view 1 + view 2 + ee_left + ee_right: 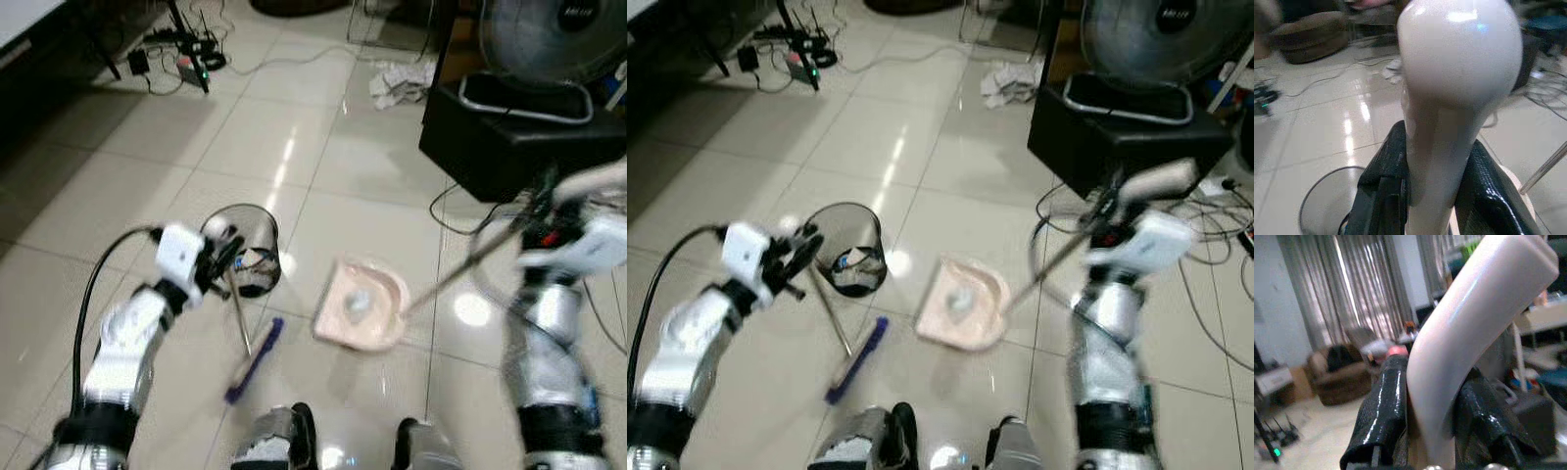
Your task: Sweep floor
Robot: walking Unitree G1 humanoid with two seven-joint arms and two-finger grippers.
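1. Surface: a floor of large, glossy cream tiles with thin grout lines; ceiling light reflects off it in bright patches.
2. Room, far side: a tangle of black cables and small devices lies on the tiles at the upper left. A crumpled white cloth lies near a black box. A fan with a round grille stands on that box. Loose cables trail on the floor beside the box.
3. Room, right wrist view: grey curtains and a brown armchair stand in the background.
4. A transparent waste bin with scraps inside stands upright on the tiles, just ahead of the left arm.
5. Broom: thin metal shaft, blue brush head resting on the floor between the bin and the robot's feet. Its pale rounded handle top is clamped in the left pincer, black fingers pressed on both sides.
6. Dustpan: pale pink, held just above the floor to the right of the bin, a small light clump of debris inside. Its long thin rod rises toward the right arm.
7. Right pincer: closed around the dustpan's curved pale handle, one black finger on each side.
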